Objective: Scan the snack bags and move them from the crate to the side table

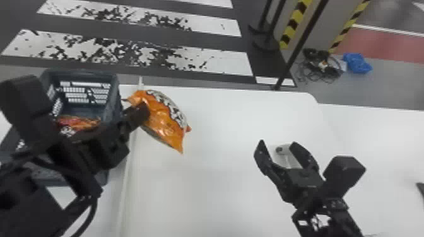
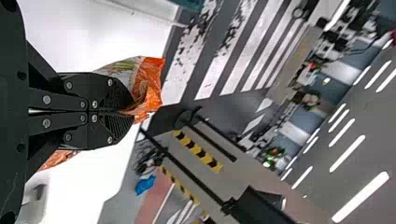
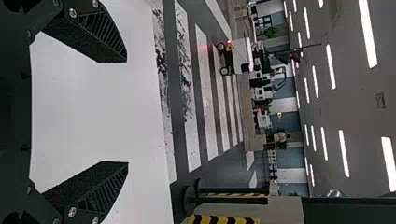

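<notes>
Now your tabletop [image 1: 220, 176] lies under one pinched orange snack bag [image 1: 165, 126]

Left of it you have the crate [image 1: 114, 102], holding more red-orange snack packaging [image 1: 79, 121]. Your right gripper [image 1: 278, 142] hangs spread and empty over the tabletop; your left gripper [image 1: 143, 110] pinches the orange bag beside the crate. A small pale object [image 1: 283, 148] shows between the right fingers.

Crate [image 1: 114, 94]: stood at left, at least one snack bag [image 1: 77, 122] inside. Table [image 1: 220, 126]: lay right of crate. Another bag [image 1: 168, 123]: was over table's left part. Cables [image 1: 321, 64]: lay on floor behind, to right.
</notes>
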`<control>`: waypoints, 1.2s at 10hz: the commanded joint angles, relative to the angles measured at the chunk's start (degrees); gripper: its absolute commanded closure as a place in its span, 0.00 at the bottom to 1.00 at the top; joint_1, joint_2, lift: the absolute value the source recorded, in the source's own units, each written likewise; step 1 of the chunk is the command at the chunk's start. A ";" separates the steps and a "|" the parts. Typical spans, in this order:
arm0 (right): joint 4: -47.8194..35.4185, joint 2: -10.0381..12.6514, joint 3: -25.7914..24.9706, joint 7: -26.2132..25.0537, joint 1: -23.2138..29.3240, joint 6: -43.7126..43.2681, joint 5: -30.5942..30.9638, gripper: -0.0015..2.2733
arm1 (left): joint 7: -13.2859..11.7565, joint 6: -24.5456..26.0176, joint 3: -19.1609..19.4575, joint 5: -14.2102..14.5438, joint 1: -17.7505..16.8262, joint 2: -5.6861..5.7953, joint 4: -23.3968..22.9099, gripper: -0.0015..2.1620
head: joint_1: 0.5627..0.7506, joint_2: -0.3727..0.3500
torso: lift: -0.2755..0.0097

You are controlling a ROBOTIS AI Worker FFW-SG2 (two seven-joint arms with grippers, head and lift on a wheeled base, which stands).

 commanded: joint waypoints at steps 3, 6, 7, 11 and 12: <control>-0.08 0.00 -0.74 0.00 -0.64 -0.89 -0.13 0.06 | -11.83 16.59 1.71 0.26 -2.65 -0.15 8.05 0.95 | 0.70 0.09 | 0.66; 0.00 0.00 -0.83 0.00 -1.35 -0.71 -0.40 0.06 | -21.85 22.21 4.88 4.48 -3.97 -0.15 16.31 0.95 | 0.70 0.03 | 0.66; 0.00 0.00 -0.65 0.00 -1.52 -0.71 -0.40 0.06 | -22.55 25.73 6.11 6.33 -5.29 -0.15 18.50 0.95 | 0.70 0.03 | 0.66; 0.00 0.00 -0.39 0.00 -1.87 -0.71 -0.40 0.06 | -28.53 29.95 7.07 1.41 -11.53 -0.15 29.49 0.95 | 0.70 0.03 | 0.66; 0.00 0.00 -0.30 0.00 -1.87 -0.71 -0.40 0.06 | -29.67 29.95 5.40 -2.81 -13.90 -0.15 31.34 0.95 | 0.70 0.03 | 0.66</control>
